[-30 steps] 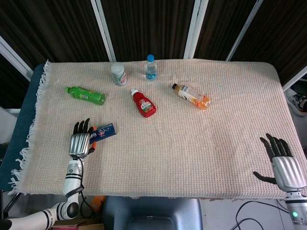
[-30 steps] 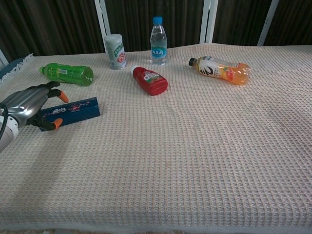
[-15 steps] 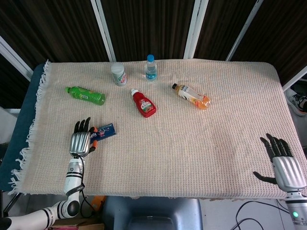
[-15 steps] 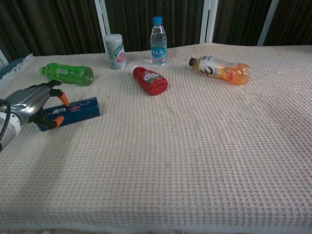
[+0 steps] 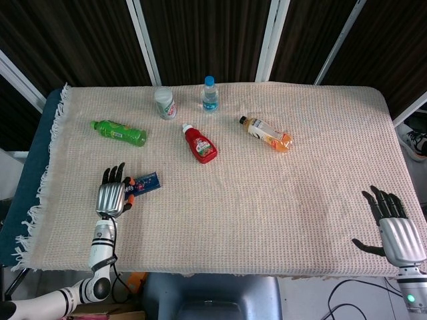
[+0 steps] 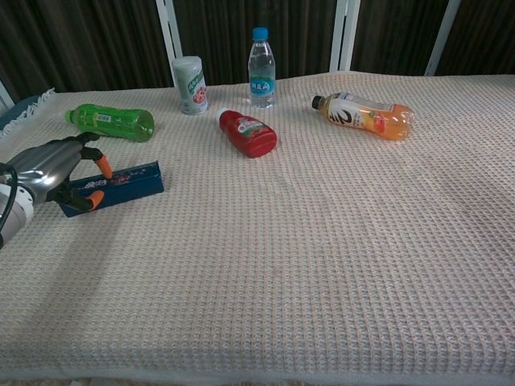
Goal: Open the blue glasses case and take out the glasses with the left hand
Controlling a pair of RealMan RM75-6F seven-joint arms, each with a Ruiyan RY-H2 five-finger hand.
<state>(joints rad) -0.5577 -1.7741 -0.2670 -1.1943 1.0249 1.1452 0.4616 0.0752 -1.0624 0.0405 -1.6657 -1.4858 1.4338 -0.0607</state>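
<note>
Blue glasses case (image 6: 121,184): white lettering unreadable, left hand (image 6: 50,170) gripping it.

Blue glasses case (image 6: 121,184), closed, flat on table's near-left, w/ printed lid.

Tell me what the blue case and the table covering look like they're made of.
The blue case looks like glossy printed card or plastic: flat faces, sharp edges, a slight sheen. The table covering looks like matte woven fabric: a waffle texture, with a fringe at the left edge.
</note>
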